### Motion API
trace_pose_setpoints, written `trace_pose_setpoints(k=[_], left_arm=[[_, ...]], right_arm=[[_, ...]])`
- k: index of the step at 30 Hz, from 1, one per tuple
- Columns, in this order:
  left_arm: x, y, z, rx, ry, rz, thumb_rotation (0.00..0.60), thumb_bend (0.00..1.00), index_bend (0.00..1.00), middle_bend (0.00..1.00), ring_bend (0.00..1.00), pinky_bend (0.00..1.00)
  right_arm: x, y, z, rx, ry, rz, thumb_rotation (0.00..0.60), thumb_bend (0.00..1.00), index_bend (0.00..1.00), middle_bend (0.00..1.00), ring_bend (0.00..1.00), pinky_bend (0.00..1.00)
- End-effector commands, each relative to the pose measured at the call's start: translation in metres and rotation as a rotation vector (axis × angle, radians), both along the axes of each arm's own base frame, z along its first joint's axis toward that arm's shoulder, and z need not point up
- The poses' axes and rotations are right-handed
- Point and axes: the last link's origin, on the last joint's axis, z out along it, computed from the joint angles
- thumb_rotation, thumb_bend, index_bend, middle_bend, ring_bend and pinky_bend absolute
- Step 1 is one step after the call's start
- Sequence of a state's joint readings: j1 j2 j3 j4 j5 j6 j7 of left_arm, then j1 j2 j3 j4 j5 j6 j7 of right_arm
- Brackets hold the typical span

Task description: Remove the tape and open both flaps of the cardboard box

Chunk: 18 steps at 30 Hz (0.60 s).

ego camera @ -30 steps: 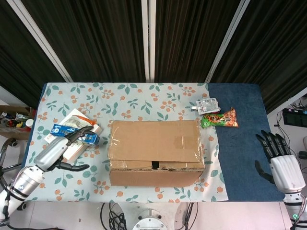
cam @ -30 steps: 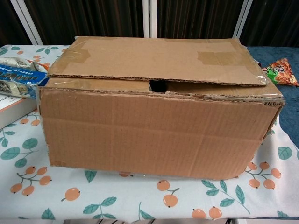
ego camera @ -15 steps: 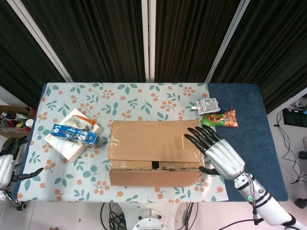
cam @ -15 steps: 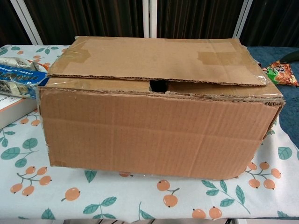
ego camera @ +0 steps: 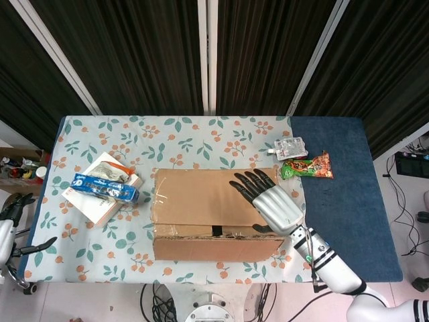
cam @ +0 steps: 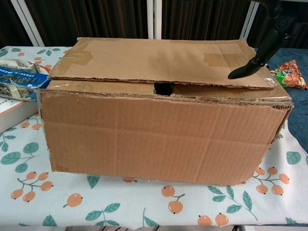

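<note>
The cardboard box (ego camera: 201, 201) sits mid-table with its top flaps down, the nearer one lying under the far flap (cam: 159, 60). Brown tape patches (cam: 219, 58) stick near both ends of the far flap, and clear tape (cam: 267, 77) covers its right corner. My right hand (ego camera: 268, 201) hovers flat over the right part of the box top, fingers spread, holding nothing. In the chest view one dark fingertip (cam: 240, 73) comes down near the flap's right edge; I cannot tell if it touches. My left hand (ego camera: 12, 225) hangs past the table's left edge, fingers apart and empty.
A book with a blue packet (ego camera: 107, 188) on it lies left of the box. A white pouch (ego camera: 290, 146) and an orange-green snack bag (ego camera: 308, 166) lie behind the box's right corner. A blue cloth (ego camera: 348, 215) covers the table's right end.
My right hand has moved left and now lies over the right part of the box top. The left hand has moved left to the table's left edge. The box has not moved.
</note>
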<state>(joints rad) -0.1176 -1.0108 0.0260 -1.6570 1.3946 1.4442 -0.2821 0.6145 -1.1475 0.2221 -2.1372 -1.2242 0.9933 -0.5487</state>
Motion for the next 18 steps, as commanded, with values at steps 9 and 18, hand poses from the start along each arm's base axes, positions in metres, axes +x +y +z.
trace_pose_setpoints(k=[9,18], left_arm=[[-0.005,0.001,0.000,-0.005,-0.017,0.009,0.439,0.00,0.07,0.15,0.13,0.21],[-0.007,0.001,-0.001,-0.005,-0.028,0.011,0.440,0.00,0.07,0.15,0.13,0.21]], right_arm=[[0.000,0.003,-0.019,0.023,0.023,-0.007,0.600,0.00,0.00,0.00,0.00,0.00],[0.000,-0.001,-0.025,-0.011,0.048,-0.001,0.600,0.00,0.00,0.00,0.00,0.00]])
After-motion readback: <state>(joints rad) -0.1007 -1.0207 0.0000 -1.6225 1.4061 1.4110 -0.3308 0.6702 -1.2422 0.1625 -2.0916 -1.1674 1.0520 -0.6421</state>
